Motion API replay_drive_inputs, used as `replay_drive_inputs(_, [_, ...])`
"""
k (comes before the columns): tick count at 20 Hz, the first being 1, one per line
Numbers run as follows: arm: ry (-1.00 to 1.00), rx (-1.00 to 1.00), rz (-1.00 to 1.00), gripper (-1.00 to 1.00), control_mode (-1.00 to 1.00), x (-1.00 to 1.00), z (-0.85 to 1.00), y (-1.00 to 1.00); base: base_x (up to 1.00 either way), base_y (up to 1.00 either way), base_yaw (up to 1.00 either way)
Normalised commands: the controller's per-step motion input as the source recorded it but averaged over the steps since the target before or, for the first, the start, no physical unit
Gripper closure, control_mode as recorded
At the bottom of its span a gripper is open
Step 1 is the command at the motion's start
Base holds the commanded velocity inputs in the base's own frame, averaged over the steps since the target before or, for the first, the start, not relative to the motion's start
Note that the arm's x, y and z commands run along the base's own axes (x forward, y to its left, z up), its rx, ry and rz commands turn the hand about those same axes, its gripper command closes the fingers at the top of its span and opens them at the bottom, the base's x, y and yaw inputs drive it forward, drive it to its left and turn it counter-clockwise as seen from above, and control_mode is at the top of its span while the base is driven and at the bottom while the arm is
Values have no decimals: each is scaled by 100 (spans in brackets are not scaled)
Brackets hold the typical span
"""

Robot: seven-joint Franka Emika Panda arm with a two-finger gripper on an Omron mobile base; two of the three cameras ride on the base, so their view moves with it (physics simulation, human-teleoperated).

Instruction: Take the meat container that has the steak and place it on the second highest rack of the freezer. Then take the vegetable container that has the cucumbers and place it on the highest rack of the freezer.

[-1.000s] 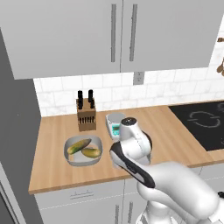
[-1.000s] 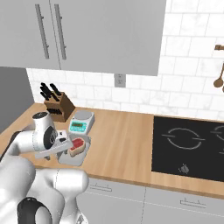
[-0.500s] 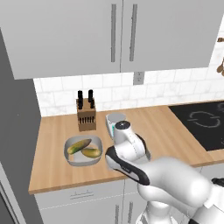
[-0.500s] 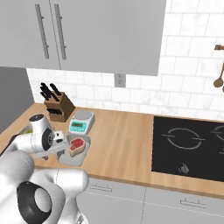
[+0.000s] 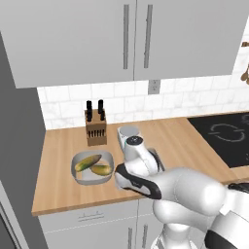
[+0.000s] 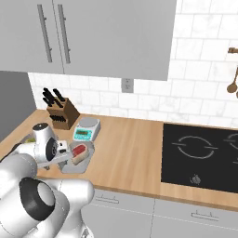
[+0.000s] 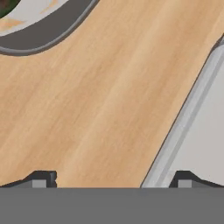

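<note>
The meat container point(image 6: 74, 168), a grey tray, lies on the wooden counter in front of the scale with the red steak point(image 6: 79, 152) in it. The vegetable container point(image 5: 78, 173) sits left of it with two cucumbers point(image 5: 93, 164) inside. My gripper point(image 7: 113, 181) is open and low over the counter between the two containers. In the hand view its left fingertip point(image 7: 41, 179) is over bare wood and the right one is over the meat container's rim point(image 7: 186, 120). The vegetable container's rim point(image 7: 48, 30) curves across the top left. The freezer is out of view.
A knife block point(image 5: 96, 129) and a kitchen scale point(image 6: 87, 129) stand behind the containers near the tiled wall. A black cooktop point(image 6: 200, 155) takes up the counter's right part. Wall cabinets point(image 5: 131, 39) hang overhead. A tall grey appliance side point(image 5: 14, 170) borders the counter's left end.
The hand has come down and a little left toward the counter, ending low between the two containers. The jaws stayed open and the vegetable container has not moved, but the meat container has shifted a little.
</note>
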Motion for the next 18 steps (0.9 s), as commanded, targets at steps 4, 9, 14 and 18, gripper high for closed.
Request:
replay_drive_inputs(4, [-9,3,-7,-100,-100,2,-11,-3,0,0,0])
replay_drive_inputs(9, [-9,3,-9,-100,-100,2,0,-22,0,0,0])
replay_drive_inputs(14, [0,5,-5,-100,-100,30,0,-15,0,0,0])
replay_drive_inputs(18, [0,3,-4,-100,-100,29,0,0,0,0,0])
